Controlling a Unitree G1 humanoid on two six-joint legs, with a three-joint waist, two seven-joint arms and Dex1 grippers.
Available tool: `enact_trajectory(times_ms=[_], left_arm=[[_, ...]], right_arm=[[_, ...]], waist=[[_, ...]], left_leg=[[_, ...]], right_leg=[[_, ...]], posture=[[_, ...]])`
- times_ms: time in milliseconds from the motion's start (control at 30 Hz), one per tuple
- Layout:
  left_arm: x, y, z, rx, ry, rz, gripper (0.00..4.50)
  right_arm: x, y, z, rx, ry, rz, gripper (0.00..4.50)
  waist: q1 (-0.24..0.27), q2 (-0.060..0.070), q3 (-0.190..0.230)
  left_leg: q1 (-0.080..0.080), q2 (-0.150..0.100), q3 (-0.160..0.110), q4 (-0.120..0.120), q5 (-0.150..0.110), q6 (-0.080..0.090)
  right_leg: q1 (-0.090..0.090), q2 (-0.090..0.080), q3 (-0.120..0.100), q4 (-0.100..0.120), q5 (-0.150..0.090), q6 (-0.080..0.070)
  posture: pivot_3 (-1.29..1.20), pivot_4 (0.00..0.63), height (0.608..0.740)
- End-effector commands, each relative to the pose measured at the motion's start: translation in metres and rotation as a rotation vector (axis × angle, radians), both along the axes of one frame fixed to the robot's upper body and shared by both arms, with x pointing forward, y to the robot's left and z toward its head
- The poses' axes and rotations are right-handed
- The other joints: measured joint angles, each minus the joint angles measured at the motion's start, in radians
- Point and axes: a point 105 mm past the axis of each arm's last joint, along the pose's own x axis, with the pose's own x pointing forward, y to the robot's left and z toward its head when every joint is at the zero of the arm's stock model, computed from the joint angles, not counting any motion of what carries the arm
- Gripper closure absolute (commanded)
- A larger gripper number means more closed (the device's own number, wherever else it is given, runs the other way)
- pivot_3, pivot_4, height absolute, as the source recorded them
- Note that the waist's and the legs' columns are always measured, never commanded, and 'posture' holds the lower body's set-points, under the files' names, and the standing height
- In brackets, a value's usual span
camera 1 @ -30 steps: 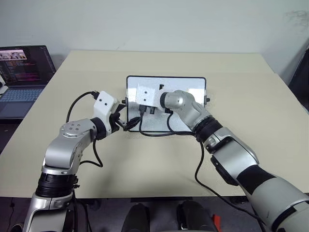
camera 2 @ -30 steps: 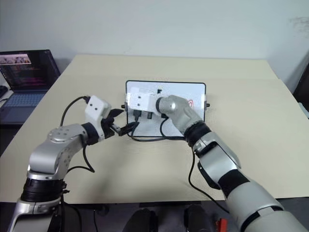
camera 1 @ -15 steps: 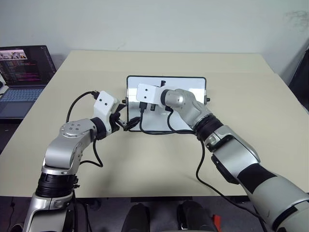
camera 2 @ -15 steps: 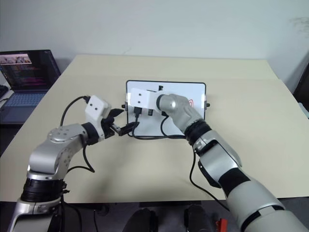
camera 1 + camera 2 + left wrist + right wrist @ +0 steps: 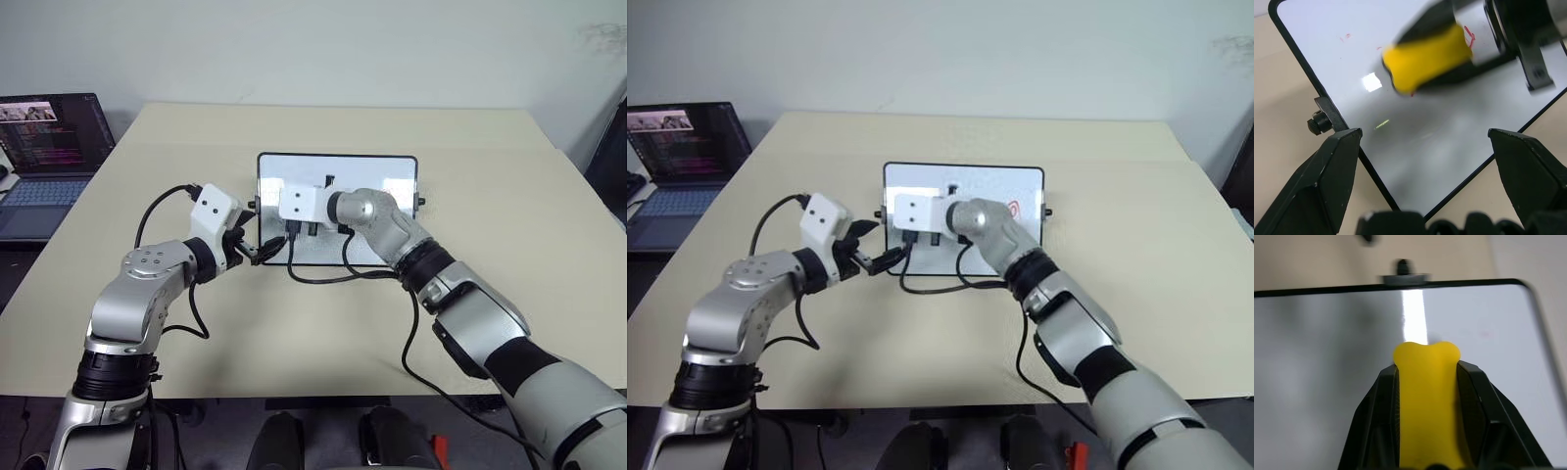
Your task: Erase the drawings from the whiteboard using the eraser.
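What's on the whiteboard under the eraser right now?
Faint red drawings peek out beside the eraser on the whiteboard. Whatever lies directly under it is covered.

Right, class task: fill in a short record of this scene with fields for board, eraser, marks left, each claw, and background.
board: whiteboard upright on the table
eraser: yellow eraser against the board's face
marks left: a red scribble near the board's right edge; faint red traces elsewhere
right claw: shut on the eraser
left claw: open, straddling the board's lower corner
background: open laptop
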Motion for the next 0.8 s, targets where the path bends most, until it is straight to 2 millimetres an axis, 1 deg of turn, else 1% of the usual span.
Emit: enact_trajectory(times_ms=[33, 133, 233, 333, 400, 467, 533, 667, 733, 800], left_arm=[[-0.002, -0.005, 0.01, -0.001, -0.047, -0.02, 0.0], [-0.002, -0.005, 0.01, -0.003, -0.047, -0.021, 0.0], [-0.002, -0.006, 0.01, -0.004, -0.047, -0.022, 0.0], [-0.002, -0.005, 0.01, -0.002, -0.047, -0.022, 0.0], [-0.002, -0.005, 0.01, -0.001, -0.048, -0.024, 0.0], [-0.001, -0.005, 0.01, -0.001, -0.048, -0.025, 0.0], [-0.001, -0.006, 0.01, 0.0, -0.048, -0.026, 0.0], [-0.001, -0.006, 0.01, 0.001, -0.049, -0.028, 0.0], [-0.001, -0.006, 0.011, 0.0, -0.049, -0.029, 0.0], [-0.001, -0.007, 0.011, 0.0, -0.049, -0.031, 0.0]], right_arm=[[0.01, -0.018, -0.006, -0.023, 0.015, -0.064, 3.23], [0.005, -0.021, -0.025, -0.083, 0.092, -0.045, 3.23], [-0.004, -0.026, -0.048, -0.164, 0.186, -0.007, 3.23], [-0.009, -0.03, -0.056, -0.198, 0.22, 0.003, 3.23], [-0.008, -0.029, -0.052, -0.187, 0.198, -0.002, 3.23], [-0.003, -0.026, -0.039, -0.157, 0.135, -0.017, 3.23], [0.003, -0.022, -0.023, -0.109, 0.064, -0.032, 3.23], [0.01, -0.018, 0.001, -0.041, -0.038, -0.054, 3.23], [0.012, -0.019, 0.003, -0.037, -0.044, -0.06, 3.23], [0.01, -0.022, -0.01, -0.075, 0.012, -0.053, 3.23]], waist=[[-0.001, 0.0, 0.0], [-0.001, 0.0, 0.0], [-0.001, 0.0, 0.0], [-0.001, 0.0, 0.0], [-0.001, 0.0, 0.0], [-0.001, 0.0, 0.0], [-0.001, 0.0, 0.0], [0.0, 0.0, 0.0], [0.0, 0.0, 0.0], [-0.001, 0.0, 0.0]], left_leg=[[0.0, 0.0, 0.0, 0.0, 0.0, 0.0], [-0.001, 0.0, 0.0, -0.001, 0.0, 0.0], [-0.001, 0.0, 0.0, -0.001, 0.0, 0.0], [0.0, 0.0, 0.0, -0.001, 0.0, 0.0], [0.001, 0.0, 0.0, -0.001, 0.0, 0.0], [0.001, 0.0, 0.0, -0.001, 0.0, 0.001], [0.001, 0.0, 0.0, -0.001, 0.0, 0.001], [0.0, 0.0, 0.0, 0.0, 0.001, 0.0], [0.0, 0.0, 0.0, -0.001, 0.001, 0.0], [-0.001, 0.0, 0.0, -0.001, 0.001, 0.0]], right_leg=[[0.0, 0.0, 0.0, -0.001, 0.0, 0.0], [0.0, 0.0, 0.0, -0.001, 0.0, 0.0], [0.0, 0.0, 0.0, -0.002, 0.0, 0.0], [0.0, 0.0, 0.0, -0.001, 0.0, 0.0], [0.001, 0.0, 0.0, -0.001, 0.0, 0.0], [0.001, 0.001, 0.0, -0.001, 0.0, 0.0], [0.001, 0.001, 0.0, -0.001, 0.0, 0.0], [0.0, 0.001, 0.0, -0.001, 0.0, 0.0], [0.0, 0.001, 0.0, -0.001, 0.0, 0.0], [0.0, 0.001, 0.0, -0.002, 0.0, 0.0]], posture=[[0.0, 0.15, 0.74], [0.0, 0.15, 0.74], [0.0, 0.15, 0.74], [0.0, 0.15, 0.74], [0.0, 0.15, 0.74], [0.0, 0.15, 0.74], [0.0, 0.15, 0.74], [0.0, 0.15, 0.74], [0.0, 0.15, 0.74], [0.0, 0.15, 0.74]])
